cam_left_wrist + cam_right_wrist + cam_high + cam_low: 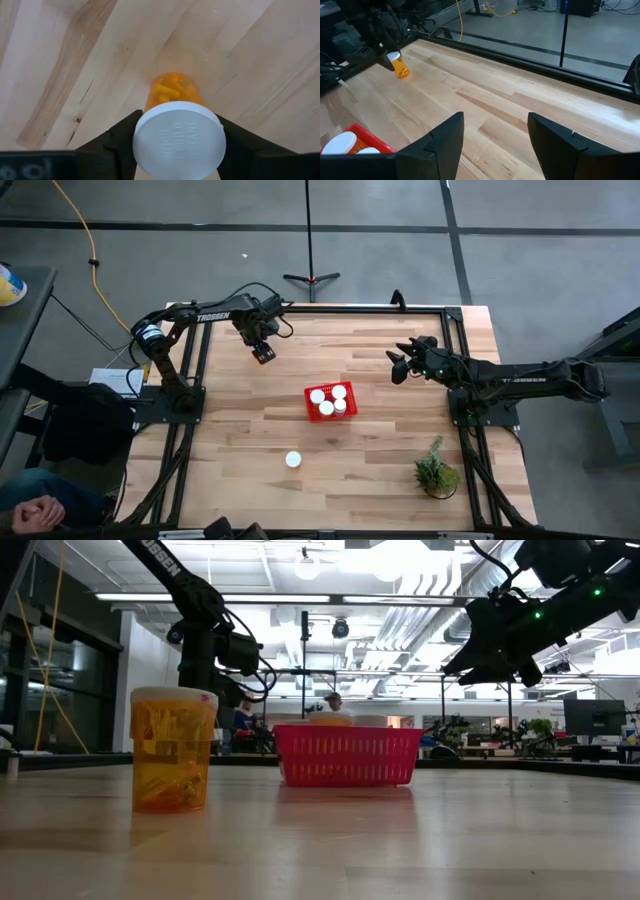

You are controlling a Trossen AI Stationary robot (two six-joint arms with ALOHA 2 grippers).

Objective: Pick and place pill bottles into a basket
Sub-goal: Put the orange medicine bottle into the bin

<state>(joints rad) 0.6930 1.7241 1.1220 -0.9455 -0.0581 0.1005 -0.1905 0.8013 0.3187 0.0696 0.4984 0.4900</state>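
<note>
My left gripper points down over the far left of the table, shut on a pill bottle with an orange body and a white cap; the same pill bottle shows far off in the right wrist view. The red latticed basket stands at the table's middle with several white-capped bottles in it. One more pill bottle stands upright on its base near the front edge, large in the low view. My right gripper hangs open above the table's far right, with nothing between its fingers. My left gripper pinches the bottle's white cap between its two fingers, one on each side of the cap's rim. The fingers come from above, pointing down. The orange body hangs straight below the cap, its base at the table; whether it rests there, I cannot tell.
A small green potted plant stands at the near right corner. Bare wood lies between my left gripper and the basket. A black frame rail runs along the table's far edge.
</note>
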